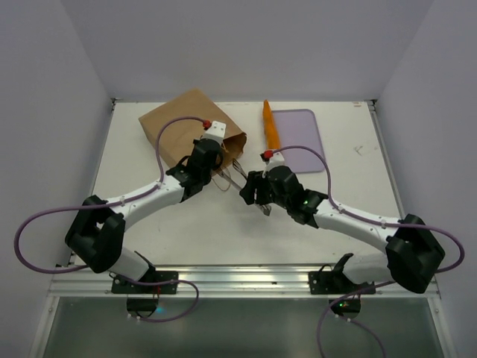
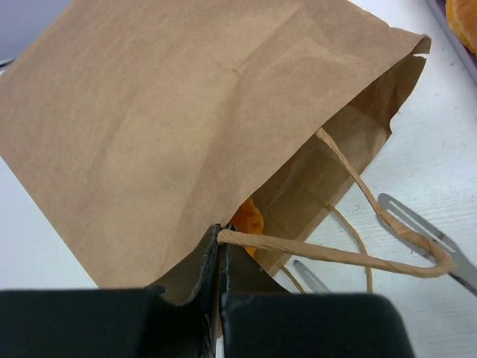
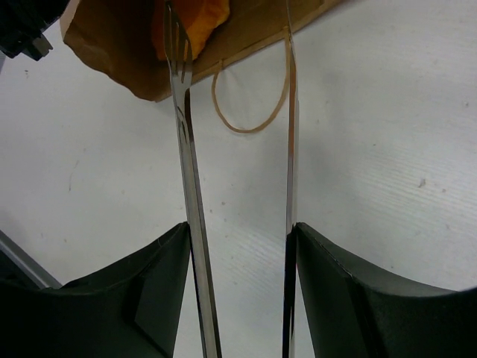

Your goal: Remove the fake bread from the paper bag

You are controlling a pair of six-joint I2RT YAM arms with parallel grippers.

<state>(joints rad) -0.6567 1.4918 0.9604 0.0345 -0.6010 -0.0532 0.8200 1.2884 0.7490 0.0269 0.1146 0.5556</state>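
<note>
The paper bag [image 1: 179, 119] lies flat at the back left, mouth facing right. My left gripper [image 1: 212, 153] is shut on the bag's upper mouth edge and cord handle [image 2: 221, 237] and holds the mouth open. An orange bread piece [image 2: 247, 220] sits just inside the mouth and also shows in the right wrist view [image 3: 197, 19]. My right gripper [image 1: 253, 190] is part open around the metal tongs [image 3: 186, 149], whose arms stay spread. The tong tips reach the bag mouth, one in front of the bread, the other off to its right. Another long bread loaf [image 1: 270, 125] lies at the tray's left edge.
The lavender tray [image 1: 302, 142] lies right of the bag at the back. The bag's lower cord handle [image 3: 250, 104] loops loose on the white table. Grey walls close in the table at the back and both sides.
</note>
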